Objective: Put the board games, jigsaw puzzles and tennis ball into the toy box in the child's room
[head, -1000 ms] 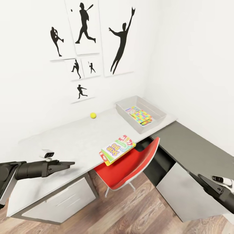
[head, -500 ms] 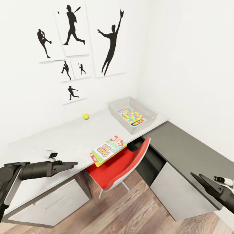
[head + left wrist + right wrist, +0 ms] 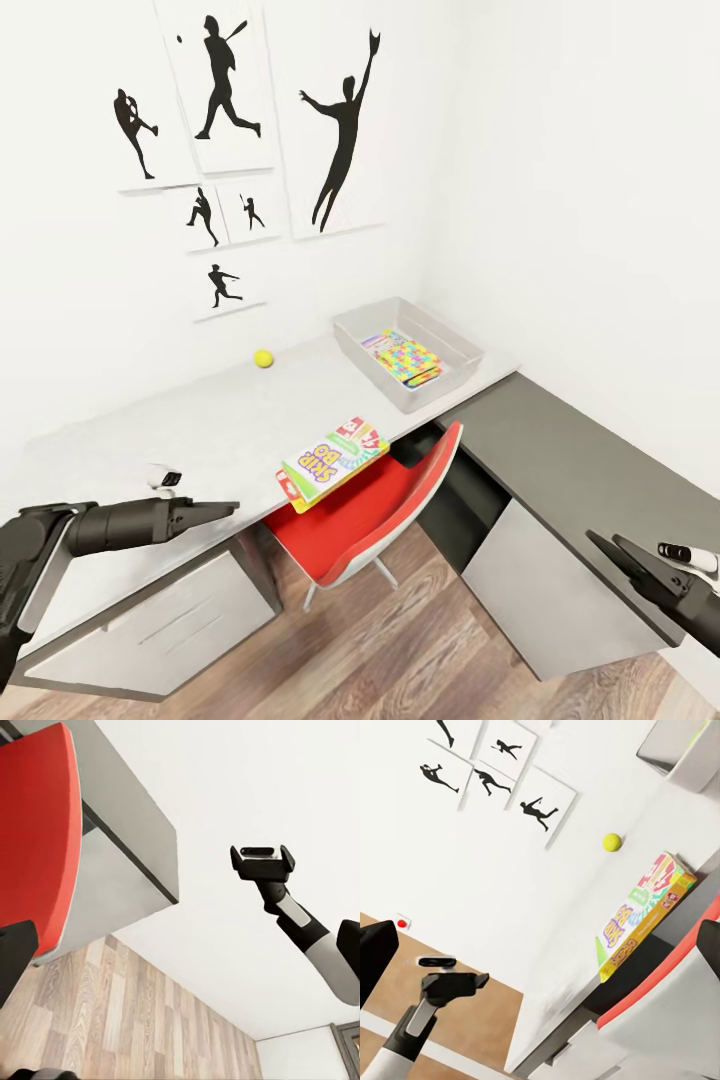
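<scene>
From the head camera, the light-grey table (image 3: pixel 200 430) runs along the white wall under the black sports silhouette pictures (image 3: pixel 230 90), and the tennis ball (image 3: pixel 263 358) sits alone on it near the wall. Toward the corner, the grey toy box (image 3: pixel 450 345) rests on the table with a multicoloured jigsaw puzzle (image 3: pixel 405 357) lying flat inside it. Nearer the front edge lies a board game (image 3: pixel 334 461), the yellow-red-green one, one end poking out over the edge above the red chair (image 3: pixel 370 520). The dark-grey counter (image 3: pixel 560 450) joins on at the corner. The left gripper (image 3: pixel 225 509) hangs over the near end of the table, fingers spread wide apart and holding nothing; the right gripper (image 3: pixel 610 547) hovers over the counter's near end, and whether its jaws are apart or together I can't tell here. Over to the left wrist camera: the red chair back (image 3: pixel 37 840), the counter's end panel (image 3: pixel 112 862), plank floor (image 3: pixel 112 1020), and the other arm reaching across with its fingers (image 3: pixel 238 857) clearly spread apart, nothing between them. Now the right wrist camera: the board game (image 3: pixel 641 919) overhanging the table edge, the ball (image 3: pixel 612 841) beyond it, a corner of the toy box (image 3: pixel 682 750), and the left arm's gripper (image 3: pixel 480 979) out over the floor.
</scene>
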You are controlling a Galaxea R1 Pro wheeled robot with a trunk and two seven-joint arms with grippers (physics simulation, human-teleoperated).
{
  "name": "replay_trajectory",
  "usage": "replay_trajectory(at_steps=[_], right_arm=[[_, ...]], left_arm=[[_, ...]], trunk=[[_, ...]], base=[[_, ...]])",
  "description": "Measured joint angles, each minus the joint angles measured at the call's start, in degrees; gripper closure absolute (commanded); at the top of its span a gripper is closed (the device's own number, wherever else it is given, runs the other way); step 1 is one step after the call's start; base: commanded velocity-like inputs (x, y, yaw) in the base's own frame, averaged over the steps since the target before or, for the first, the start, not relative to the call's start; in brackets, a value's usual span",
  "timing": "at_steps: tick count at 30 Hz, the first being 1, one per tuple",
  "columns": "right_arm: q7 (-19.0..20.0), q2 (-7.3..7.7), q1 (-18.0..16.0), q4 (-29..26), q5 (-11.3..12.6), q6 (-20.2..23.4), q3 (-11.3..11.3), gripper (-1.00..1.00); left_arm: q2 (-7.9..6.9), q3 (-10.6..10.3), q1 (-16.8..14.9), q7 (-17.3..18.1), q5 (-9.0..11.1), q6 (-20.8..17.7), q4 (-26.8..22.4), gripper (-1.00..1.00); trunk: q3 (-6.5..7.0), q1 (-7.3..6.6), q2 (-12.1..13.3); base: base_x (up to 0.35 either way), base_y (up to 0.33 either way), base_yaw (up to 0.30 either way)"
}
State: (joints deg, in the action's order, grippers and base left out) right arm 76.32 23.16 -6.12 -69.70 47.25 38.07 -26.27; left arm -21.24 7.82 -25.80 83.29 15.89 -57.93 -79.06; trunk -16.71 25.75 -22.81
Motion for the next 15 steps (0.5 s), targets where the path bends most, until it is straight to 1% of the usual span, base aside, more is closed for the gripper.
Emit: replay_trajectory(at_steps=[3, 6, 9, 13, 15], right_arm=[[0.03, 0.01, 0.0, 0.01, 0.02, 0.0, 0.0, -1.0], [0.12, 0.02, 0.0, 0.04, 0.07, 0.0, -0.06, -1.0], [0.17, 0.06, 0.0, 0.35, 0.09, 0.0, -0.08, -1.0], [0.22, 0.1, 0.0, 0.63, 0.09, 0.0, -0.13, -1.0], [0.25, 0.12, 0.0, 0.78, 0.03, 0.0, -0.5, -1.0]], left_arm=[[0.19, -0.04, 0.0, -1.36, 0.0, -0.16, 0.29, -1.0], [1.06, -0.07, 0.0, -3.04, -0.02, -0.49, 0.53, -1.0], [1.48, -0.07, 0.0, -3.72, -0.02, -0.65, 0.62, -1.0], [1.66, -0.07, 0.0, -4.03, -0.02, -0.76, 0.65, -1.0], [1.81, -0.09, 0.0, -4.22, -0.02, -0.83, 0.67, -1.0]], trunk=[[0.11, 0.0, 0.0], [0.32, 0.0, 0.0], [0.53, 0.0, 0.0], [0.66, 0.0, 0.0], [0.67, 0.0, 0.0]], base=[[0.0, 0.0, -0.028], [0.0, 0.0, -0.06], [0.0, 0.0, -0.048], [0.0, 0.0, -0.019], [0.0, 0.0, -0.003]])
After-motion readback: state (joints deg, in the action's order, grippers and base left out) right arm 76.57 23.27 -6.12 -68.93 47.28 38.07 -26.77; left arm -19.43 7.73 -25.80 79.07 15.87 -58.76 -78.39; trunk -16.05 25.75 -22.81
